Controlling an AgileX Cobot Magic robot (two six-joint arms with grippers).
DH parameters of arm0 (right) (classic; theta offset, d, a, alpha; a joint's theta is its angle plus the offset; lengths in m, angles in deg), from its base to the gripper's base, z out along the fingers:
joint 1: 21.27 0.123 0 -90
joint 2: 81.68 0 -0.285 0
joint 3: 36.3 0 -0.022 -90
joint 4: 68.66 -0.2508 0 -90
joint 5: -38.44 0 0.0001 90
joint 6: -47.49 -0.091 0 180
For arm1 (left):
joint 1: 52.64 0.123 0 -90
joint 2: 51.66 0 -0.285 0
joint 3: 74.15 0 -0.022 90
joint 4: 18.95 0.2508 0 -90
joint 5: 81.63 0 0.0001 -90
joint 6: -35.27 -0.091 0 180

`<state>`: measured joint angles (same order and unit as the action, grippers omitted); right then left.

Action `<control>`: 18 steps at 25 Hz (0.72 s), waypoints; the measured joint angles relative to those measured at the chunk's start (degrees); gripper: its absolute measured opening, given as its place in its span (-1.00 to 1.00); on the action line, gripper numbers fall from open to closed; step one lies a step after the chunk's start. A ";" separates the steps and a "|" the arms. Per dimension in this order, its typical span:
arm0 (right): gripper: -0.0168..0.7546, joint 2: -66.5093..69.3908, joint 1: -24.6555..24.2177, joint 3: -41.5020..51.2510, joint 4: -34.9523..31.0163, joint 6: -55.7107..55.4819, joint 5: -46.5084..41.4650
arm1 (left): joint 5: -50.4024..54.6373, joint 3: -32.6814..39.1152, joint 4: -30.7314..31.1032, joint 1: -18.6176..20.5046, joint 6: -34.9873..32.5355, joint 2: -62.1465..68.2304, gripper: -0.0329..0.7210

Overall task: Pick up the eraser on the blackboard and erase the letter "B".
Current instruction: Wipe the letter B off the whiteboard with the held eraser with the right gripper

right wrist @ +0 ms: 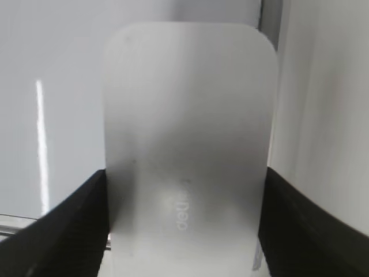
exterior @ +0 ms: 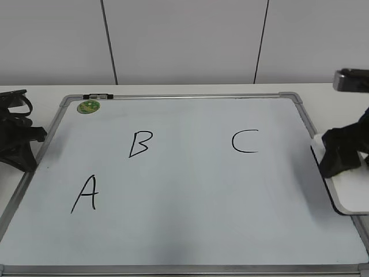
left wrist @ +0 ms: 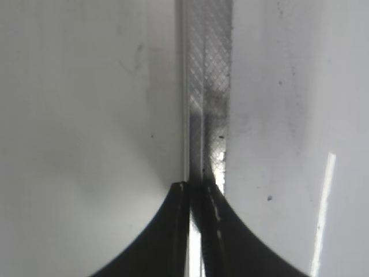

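Note:
The blackboard [exterior: 190, 225] is a white board in a silver frame lying flat on the table. The letter "B" [exterior: 140, 144] is drawn in black at its upper left-middle. The white eraser [exterior: 349, 193] lies at the board's right edge, over the frame. My right gripper [exterior: 340, 156] is on it. In the right wrist view the eraser [right wrist: 190, 104] fills the gap between the two black jaws [right wrist: 185, 179], which touch its long sides. My left gripper [exterior: 29, 144] rests by the board's left edge, jaws together [left wrist: 196, 187] over the frame strip [left wrist: 210, 57], holding nothing.
A black "A" [exterior: 85, 194] is at the lower left and a black "C" [exterior: 244, 141] at the right-middle. A round green magnet [exterior: 89, 106] sits in the top left corner, a small dark clip [exterior: 98, 96] on the top frame. A white wall stands behind the table.

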<state>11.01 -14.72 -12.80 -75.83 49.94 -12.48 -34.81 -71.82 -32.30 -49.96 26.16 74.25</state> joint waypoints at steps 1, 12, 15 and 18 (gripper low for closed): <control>0.46 0.00 0.15 -1.58 -0.99 0.52 -0.73 | 0.00 0.00 0.00 0.00 0.00 0.00 -0.89; 0.46 2.78 12.75 -19.78 -2.71 1.83 -8.58 | 0.00 0.00 0.00 0.00 0.00 0.00 -0.89; 0.46 6.41 15.86 -25.18 -2.71 1.96 -11.42 | 0.00 0.00 0.00 0.00 0.00 0.00 -0.89; 0.46 11.38 18.94 -31.06 -2.34 1.96 -13.21 | 0.10 0.00 -0.04 0.00 0.00 0.00 -0.89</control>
<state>22.40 4.22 -43.86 -78.16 51.90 -25.69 -34.71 -71.82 -32.34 -49.96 26.16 74.25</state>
